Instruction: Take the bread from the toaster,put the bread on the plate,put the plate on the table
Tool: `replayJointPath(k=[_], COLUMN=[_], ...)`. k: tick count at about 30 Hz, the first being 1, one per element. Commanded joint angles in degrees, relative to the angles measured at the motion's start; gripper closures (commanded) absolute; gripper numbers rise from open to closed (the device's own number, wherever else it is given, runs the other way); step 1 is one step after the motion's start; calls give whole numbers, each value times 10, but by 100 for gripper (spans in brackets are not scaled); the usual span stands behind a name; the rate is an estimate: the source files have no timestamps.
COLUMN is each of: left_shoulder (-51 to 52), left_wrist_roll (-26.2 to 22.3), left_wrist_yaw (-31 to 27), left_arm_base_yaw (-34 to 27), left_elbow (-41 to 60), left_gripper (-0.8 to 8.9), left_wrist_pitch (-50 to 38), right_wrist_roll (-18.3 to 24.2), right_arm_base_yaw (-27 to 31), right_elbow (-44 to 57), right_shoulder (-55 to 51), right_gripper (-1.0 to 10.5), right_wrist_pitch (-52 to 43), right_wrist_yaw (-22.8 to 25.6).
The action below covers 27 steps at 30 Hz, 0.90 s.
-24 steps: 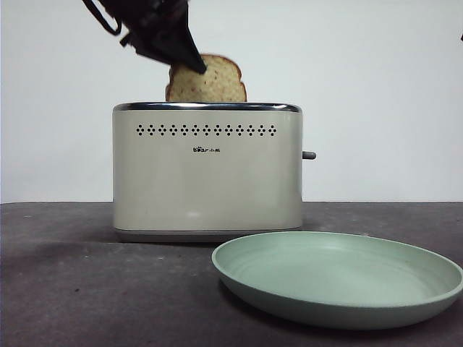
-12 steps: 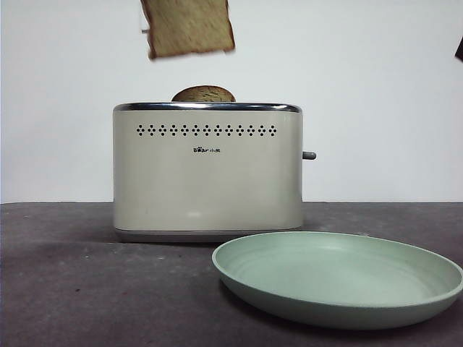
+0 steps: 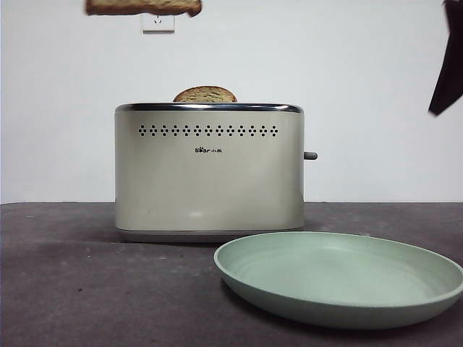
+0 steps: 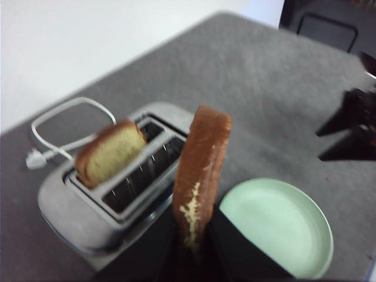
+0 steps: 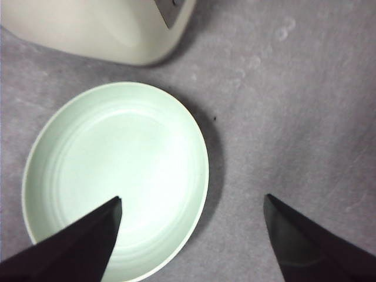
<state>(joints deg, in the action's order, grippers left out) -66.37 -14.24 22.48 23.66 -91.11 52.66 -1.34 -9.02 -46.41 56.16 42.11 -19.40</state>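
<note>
Dark grey-brown table [image 3: 65, 289] carries the cream toaster [image 3: 209, 170] with the pale green plate [image 3: 340, 278] lying just beside it on its lever side, near the camera; a plain white wall with a socket stands behind.

Change noted: one second ago the bread [image 4: 200, 170] stood in the toaster slot with a gripper at its top edge; half a second ago it hung clear above the chrome rim; now only its lower edge shows at the top border of the front view, well above the toaster. The other slice [image 3: 205, 95] remains in its slot as a small brown dome. The extraction step therefore appears complete, and placing the bread on the plate is judged the next step.

Left gripper [image 4: 197, 247]: pressed together on the bread, pinching one short end of it. The slice is seen edge-on in the left wrist view, its long axis running straight out from the jaws and its far crust end pointing away over the toaster and plate. Its faces look to either side, so it is judged that it must be turned flat before release onto the plate.

Right gripper [image 5: 191, 241]: jaws spread wide and empty, hovering above the plate's rim on the side away from the toaster; in the front view a dark tip shows at the upper edge on that side. It is judged to be positioned for the plate.
</note>
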Motion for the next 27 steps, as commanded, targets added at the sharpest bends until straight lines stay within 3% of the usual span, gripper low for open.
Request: replayJointPath(k=[1, 15, 27], left_shoulder=[14, 179, 235], left_wrist_roll=[2, 63, 81], left_wrist_yaw=[5, 7, 7], left_arm_base_yaw=[3, 3, 3], left_elbow=[16, 302, 343], left_gripper=[807, 807, 807], left_wrist_pitch=[2, -73, -63], right_wrist_roll=[-6, -4, -1], right_arm_base_yaw=[-5, -26, -48], right_elbow=[-9, -9, -9], right_shoulder=[39, 200, 303], right_gripper=[573, 628, 753], right_wrist_pitch=[-15, -73, -124], right_wrist_yaw=[-1, -2, -2])
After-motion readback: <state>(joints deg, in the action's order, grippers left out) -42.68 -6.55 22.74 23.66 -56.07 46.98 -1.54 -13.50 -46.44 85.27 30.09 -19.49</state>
